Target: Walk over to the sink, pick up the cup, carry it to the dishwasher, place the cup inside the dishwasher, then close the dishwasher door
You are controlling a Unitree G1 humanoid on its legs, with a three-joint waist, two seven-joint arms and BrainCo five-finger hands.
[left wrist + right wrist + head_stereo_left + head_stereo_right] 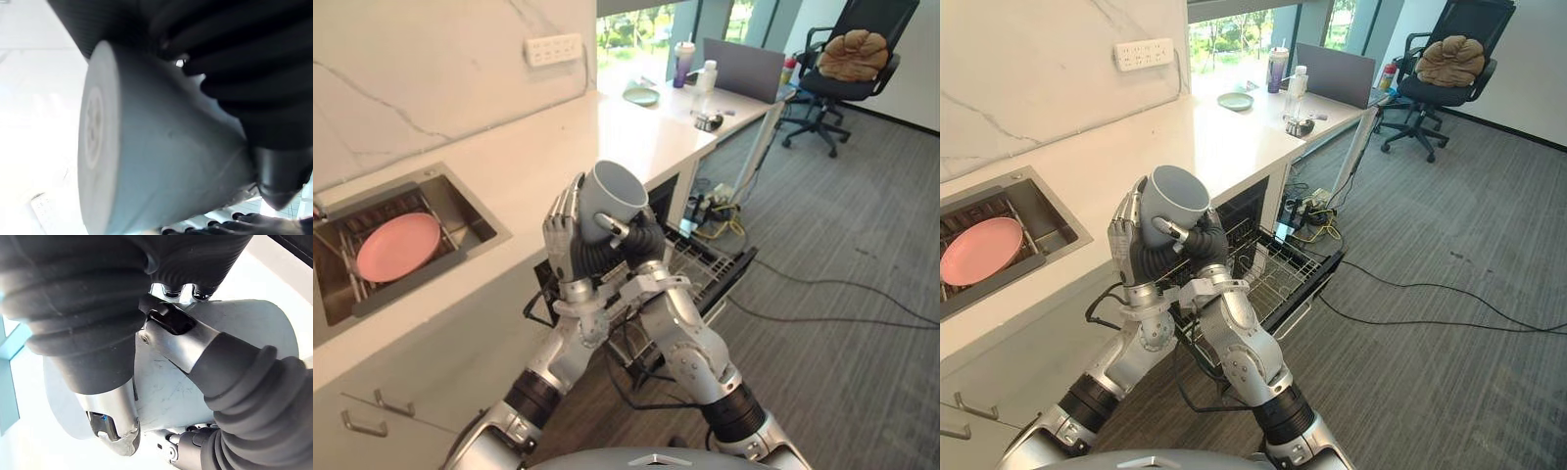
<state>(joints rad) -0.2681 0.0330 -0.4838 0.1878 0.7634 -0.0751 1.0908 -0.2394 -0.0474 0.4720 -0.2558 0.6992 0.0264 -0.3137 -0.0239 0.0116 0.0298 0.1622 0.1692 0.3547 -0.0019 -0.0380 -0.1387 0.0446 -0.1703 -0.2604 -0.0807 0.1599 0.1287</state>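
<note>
Cup (615, 199) clasped between left robot hand (562, 233) and right robot hand (640, 243).

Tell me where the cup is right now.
In the eye views' centre, the grey cup is clasped between the left hand and right hand, above the open dishwasher rack, right of the sink.

Head stereo pair looks down over the table (558, 147) and dishwasher rack (1278, 269), nearly same scene; both wrist views press close against the cup (161, 161).
</note>
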